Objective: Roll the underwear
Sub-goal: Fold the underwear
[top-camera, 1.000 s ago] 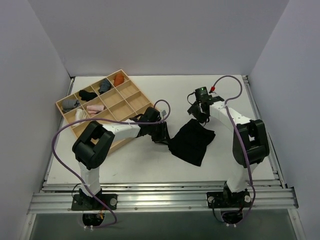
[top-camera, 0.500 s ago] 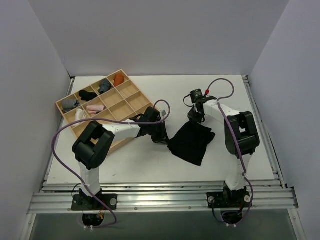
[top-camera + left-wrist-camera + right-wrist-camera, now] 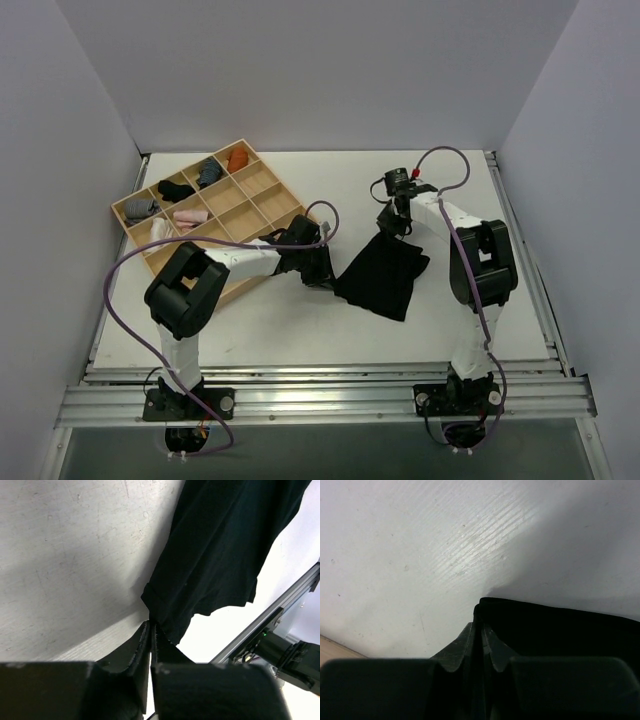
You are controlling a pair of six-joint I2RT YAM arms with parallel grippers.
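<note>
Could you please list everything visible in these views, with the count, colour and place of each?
underwear: one, black, spread on the table right of centre
tray: one, light wood, compartmented, far left of the table
rolled bundles: six, orange, blue-grey, black, grey, pink, whitish, in the tray's left compartments
table: one, white, under everything
rail: one, silver metal, along the near edge
cables: two, purple, one looping from each arm
arms: two, white and black, bases at the near edge
left gripper: one, black, shut on the underwear's left corner
right gripper: one, black, shut on the underwear's far corner
</note>
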